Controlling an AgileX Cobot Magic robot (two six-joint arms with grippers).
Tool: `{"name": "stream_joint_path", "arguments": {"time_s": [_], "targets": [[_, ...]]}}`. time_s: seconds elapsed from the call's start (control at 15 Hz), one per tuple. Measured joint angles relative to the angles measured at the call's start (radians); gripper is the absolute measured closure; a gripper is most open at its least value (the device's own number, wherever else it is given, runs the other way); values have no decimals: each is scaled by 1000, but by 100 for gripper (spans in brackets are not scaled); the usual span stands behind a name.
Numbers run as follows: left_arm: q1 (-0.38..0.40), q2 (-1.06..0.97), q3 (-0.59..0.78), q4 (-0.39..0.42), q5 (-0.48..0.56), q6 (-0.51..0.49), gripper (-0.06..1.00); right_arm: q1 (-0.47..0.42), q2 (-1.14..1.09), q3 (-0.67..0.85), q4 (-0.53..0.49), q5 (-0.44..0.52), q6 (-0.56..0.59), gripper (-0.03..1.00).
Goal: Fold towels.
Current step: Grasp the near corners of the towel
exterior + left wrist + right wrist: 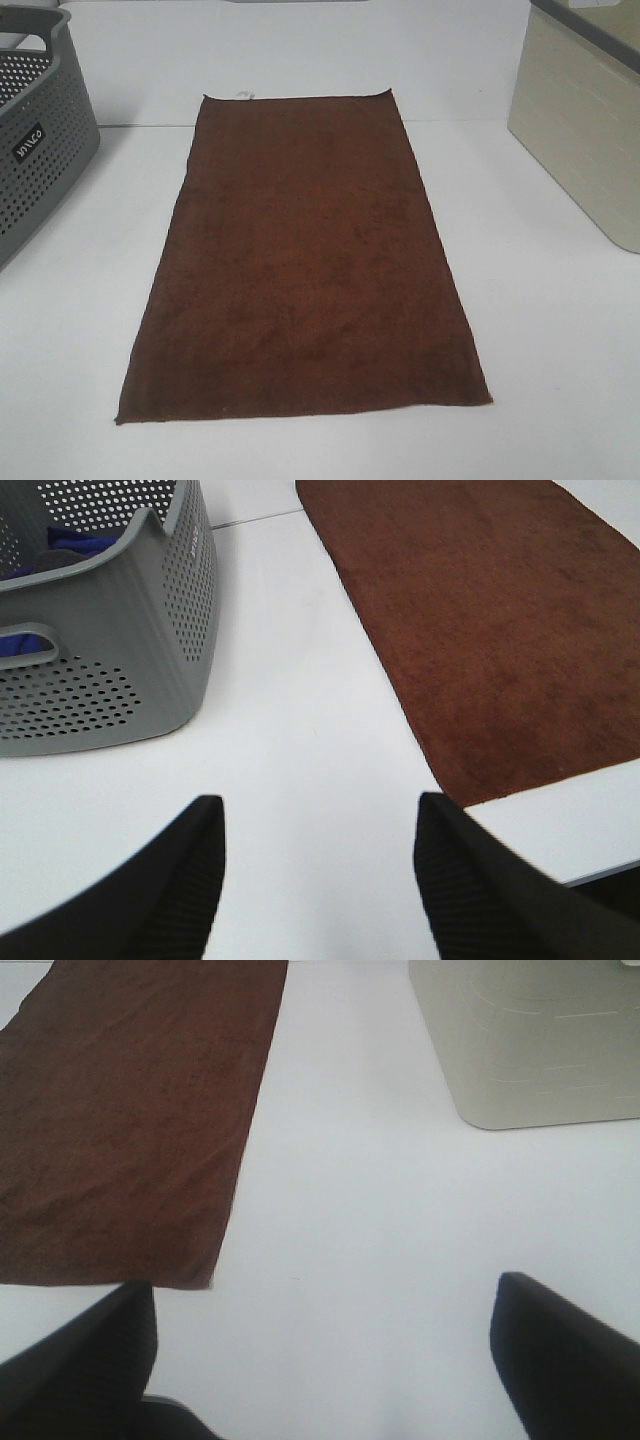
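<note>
Seeing towel (300, 260) lying flat and fully unfolded on white desk (540, 330), filling centre of exterior frame, short edges at top and bottom. Noting small white tag (245, 96) poking from top short edge, toward upper left. Seeing grey perforated basket (40, 130) sitting at left edge of frame and beige bin (580, 140) sitting at upper right, both apart from towel. Spotting something blue inside basket in left wrist view. Finding left claw (320, 815) hovering over bare desk, tilting down and forward, jaws standing apart and gripping nothing, hanging between basket and towel with one finger near a towel corner. Finding right claw (325, 1290) hovering over bare desk too, tilting down likewise, jaws spreading wide and gripping nothing, one finger near another towel corner, beige bin lying ahead. Seeing no contact between either claw and towel.
</note>
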Motion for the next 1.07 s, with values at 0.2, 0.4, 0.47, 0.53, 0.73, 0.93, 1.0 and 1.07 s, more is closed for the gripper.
{"name": "stream_joint_path", "arguments": {"time_s": [0.2,0.4,0.47,0.53,0.73,0.93,1.0,1.07], "targets": [[0,0,0,0,0,0,40,0,0,0,0,0,0,12],[0,0,0,0,0,0,40,0,0,0,0,0,0,12],[0,0,0,0,0,0,40,0,0,0,0,0,0,12],[0,0,0,0,0,0,40,0,0,0,0,0,0,12],[0,0,0,0,0,0,40,0,0,0,0,0,0,12],[0,0,0,0,0,0,40,0,0,0,0,0,0,12],[0,0,0,0,0,0,40,0,0,0,0,0,0,12],[0,0,0,0,0,0,40,0,0,0,0,0,0,12]]}}
